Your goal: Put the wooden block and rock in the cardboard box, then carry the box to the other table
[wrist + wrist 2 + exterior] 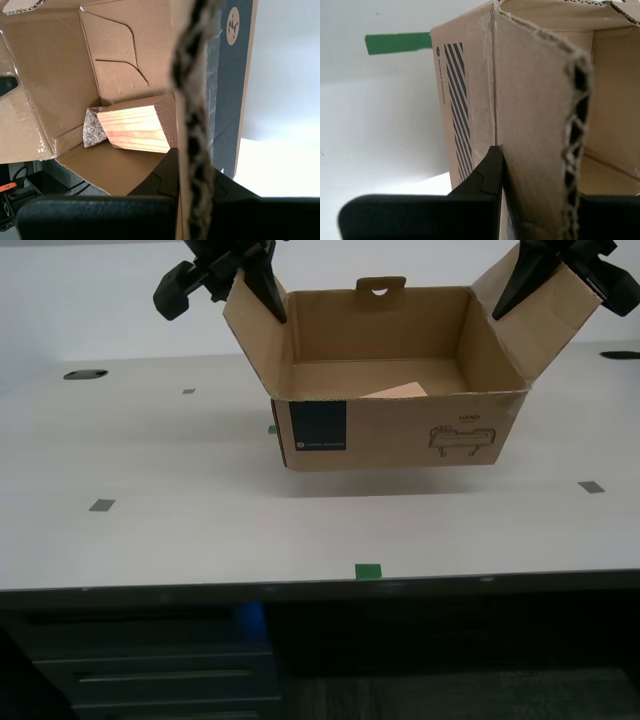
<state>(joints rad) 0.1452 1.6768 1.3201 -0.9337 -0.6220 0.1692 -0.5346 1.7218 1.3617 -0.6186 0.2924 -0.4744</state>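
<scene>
The cardboard box (400, 430) hangs open-topped just above the white table (200, 530), with its shadow under it. My first gripper (255, 285) is shut on the box's side flap at the exterior view's left, and its fingers pinch the flap edge (192, 170). My second gripper (545, 280) is shut on the opposite flap (540, 200). Inside the box lies the wooden block (137, 127), and the rock (92, 131) touches one of its ends. Only a corner of the block (398, 391) shows in the exterior view. The other table is out of view.
Grey squares (101, 505) (591, 487) and a green square (368, 571) mark the tabletop. A dark oval grommet (85, 374) sits at the exterior view's far left. Drawers (150, 670) stand below the front edge. A green tape strip (397, 43) shows beyond the box.
</scene>
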